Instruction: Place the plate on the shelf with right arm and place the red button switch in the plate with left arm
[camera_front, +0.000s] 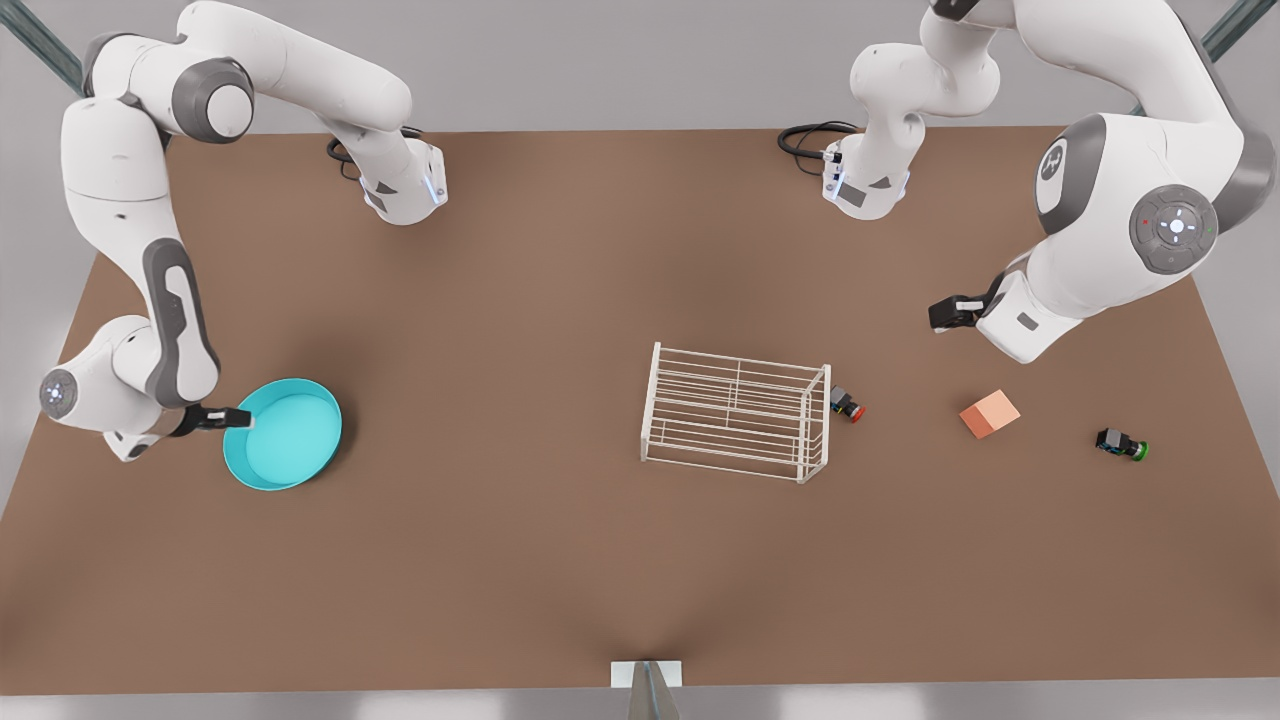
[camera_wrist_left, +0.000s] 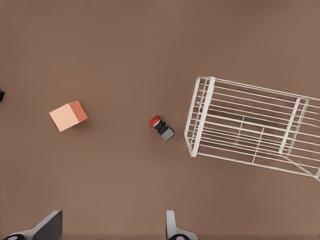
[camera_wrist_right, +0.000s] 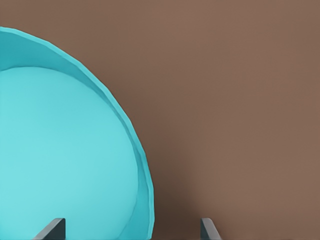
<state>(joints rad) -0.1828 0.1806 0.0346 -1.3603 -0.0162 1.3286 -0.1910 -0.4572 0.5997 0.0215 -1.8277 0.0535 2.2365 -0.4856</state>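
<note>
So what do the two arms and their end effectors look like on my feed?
Both arms are glossy white with grey joint sections. The right arm and the left arm each end in a black two-finger end effector: right end effector, left end effector. Black cables loop at both bases. The left arm's round grey joint cap carries a small white light.

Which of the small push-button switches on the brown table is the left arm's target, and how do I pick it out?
Find the white wire rack mid-table. Just off its end, on the front view's right, lies a tiny black-bodied switch with a round red cap. The similar switch far to the front view's right has a green cap, and the salmon-orange cube lies between them.
</note>
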